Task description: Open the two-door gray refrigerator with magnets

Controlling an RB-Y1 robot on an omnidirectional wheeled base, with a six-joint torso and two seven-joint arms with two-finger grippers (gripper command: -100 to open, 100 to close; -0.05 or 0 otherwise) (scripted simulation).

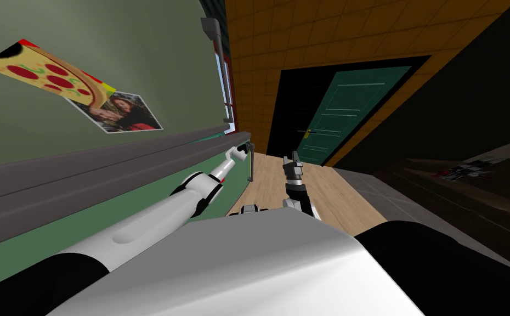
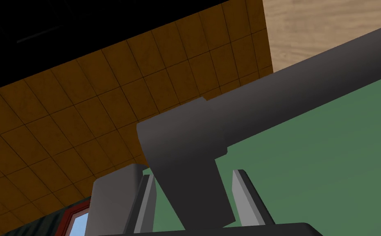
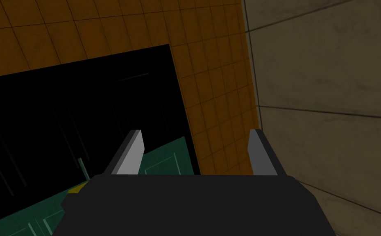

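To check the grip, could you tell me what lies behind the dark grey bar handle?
Behind the dark grey bar handle lies a green panel; the handle's post covers the patch between the left tool's fingers.

A home kitchen. A refrigerator (image 1: 84,33) carries a pizza magnet (image 1: 51,74) and a photo (image 1: 122,112). Orange tiled wall (image 1: 314,33), green panelled door (image 1: 352,104), wood floor (image 1: 303,186).

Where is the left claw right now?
In the left wrist view, the left claw grips the end of the dark grey handle against the fridge's green panel, on my left, past the pizza magnet.
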